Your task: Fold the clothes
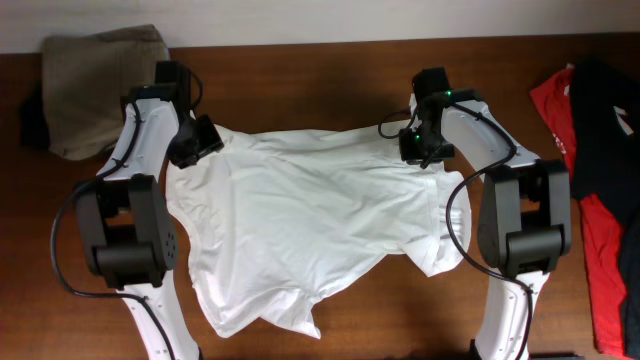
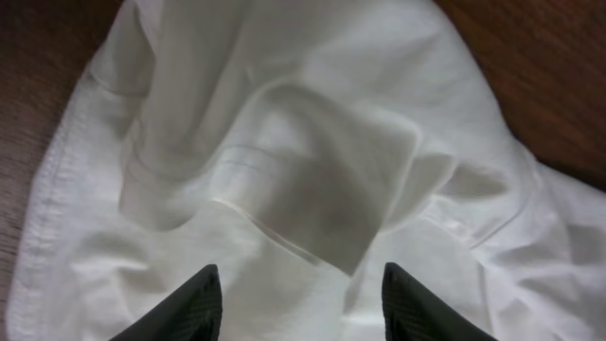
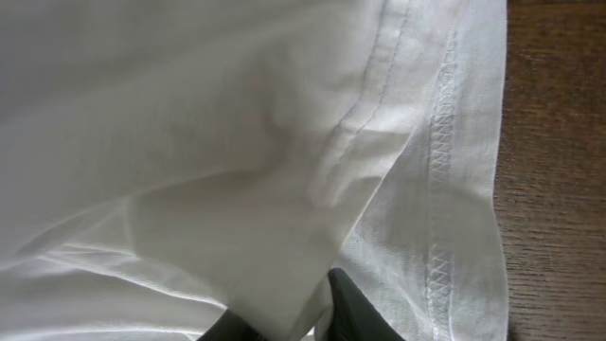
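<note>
The white T-shirt [image 1: 310, 225] lies spread and wrinkled across the middle of the wooden table. My left gripper [image 1: 205, 143] is over its far left corner; in the left wrist view its fingers [image 2: 301, 301] are open, just above the fabric [image 2: 312, 180], holding nothing. My right gripper [image 1: 418, 148] is at the shirt's far right corner. In the right wrist view its fingers [image 3: 301, 317] are part open around a fold of the white fabric [image 3: 218, 161] beside a stitched hem [image 3: 443, 152]. The green-and-black label is hidden.
A khaki-grey folded garment [image 1: 95, 85] lies at the far left corner. Red and black garments [image 1: 595, 170] lie along the right edge. Bare wood [image 1: 400, 310] shows in front of the shirt.
</note>
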{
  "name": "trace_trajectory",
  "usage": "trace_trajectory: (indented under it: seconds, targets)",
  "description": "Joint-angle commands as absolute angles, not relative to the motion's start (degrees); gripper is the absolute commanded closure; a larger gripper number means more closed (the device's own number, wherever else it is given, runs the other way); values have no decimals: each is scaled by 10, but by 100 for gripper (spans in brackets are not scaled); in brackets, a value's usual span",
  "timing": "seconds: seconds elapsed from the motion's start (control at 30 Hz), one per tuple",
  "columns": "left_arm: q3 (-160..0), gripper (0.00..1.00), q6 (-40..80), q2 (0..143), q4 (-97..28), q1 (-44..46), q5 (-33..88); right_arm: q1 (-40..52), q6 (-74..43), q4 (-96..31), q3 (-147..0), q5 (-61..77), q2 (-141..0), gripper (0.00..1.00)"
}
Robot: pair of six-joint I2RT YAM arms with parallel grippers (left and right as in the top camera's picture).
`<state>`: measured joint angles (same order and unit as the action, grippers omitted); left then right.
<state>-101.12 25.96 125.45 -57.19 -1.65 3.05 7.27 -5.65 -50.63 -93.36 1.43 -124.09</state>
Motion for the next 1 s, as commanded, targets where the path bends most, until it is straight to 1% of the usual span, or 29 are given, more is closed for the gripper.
trace_trajectory:
  seconds: [0.0, 0.07, 0.2, 0.37, 0.47, 0.53, 0.57, 0.67, 0.77, 0.9, 0.97]
  targets:
    - [-1012, 46, 309, 1258, -580, -18, 37, 70, -60, -505, -930, 15, -1241, 79]
    - [-1012, 46, 319, 1259, -574, -18, 36, 70, -60, -503, -930, 15, -1242, 79]
    - [-1012, 46, 321, 1270, -524, -18, 37, 70, -60, -505, -930, 15, -1242, 79]
    - [-1012, 55, 321, 1279, -500, -13, 52, 70, -60, -505, -930, 15, -1241, 79]
    - [-1012, 69, 321, 1283, -492, -12, 52, 70, -66, -505, -930, 15, -1241, 86]
    - [-1012, 84, 321, 1284, -491, -13, 52, 70, -81, -505, -930, 15, -1241, 95]
    - [-1013, 100, 321, 1284, -491, -13, 51, 70, -92, -505, -930, 10, -1241, 96]
    - [-1020, 100, 299, 1279, -493, -13, 52, 66, -122, -511, -935, 9, -1237, 96]
    - [-1027, 100, 271, 1227, -511, -13, 50, 52, -156, -532, -952, 7, -1212, 96]
    - [-1027, 100, 261, 1117, -548, -11, 48, 37, -171, -575, -969, 12, -1133, 96]
    - [-1027, 100, 250, 1066, -573, -11, 48, 32, -177, -588, -969, 50, -1070, 96]
